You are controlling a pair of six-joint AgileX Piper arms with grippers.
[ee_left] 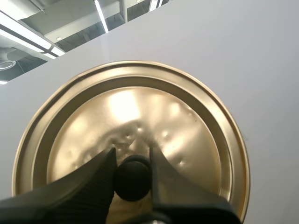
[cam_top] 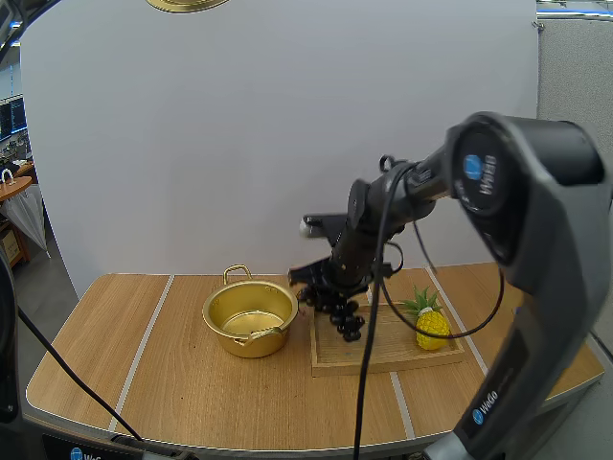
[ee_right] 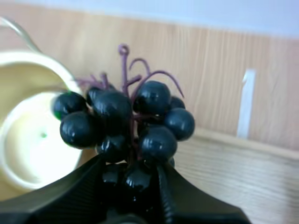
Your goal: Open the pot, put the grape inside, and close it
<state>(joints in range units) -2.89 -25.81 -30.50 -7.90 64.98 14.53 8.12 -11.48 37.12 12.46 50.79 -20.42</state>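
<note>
Both grippers hold something. The right gripper has its two fingers drawn narrow on the grape bunch, so the dark round berries and the thin purple stems stand out past the fingertips. In the high view this bunch hangs in the air over the left edge of the wooden tray, apart from the wood, and it is near the right rim of the pot. The pot is golden and open. It stands on the table a little left of the middle, close to the left edge of the tray, with one handle turned to the back edge of the table and the other to the front edge. In the right wrist view the open pot shows just beside the bunch, and its inside is pale and shiny. A toy pineapple stands on the tray near its right edge, well apart from the grapes. The left gripper pinches the black knob of the lid between its fingertips. The golden upper face of the lid, with raised rings and some small dents, is turned to the wrist camera. In the high view the lid is held high above the table, well apart from the pot.
</note>
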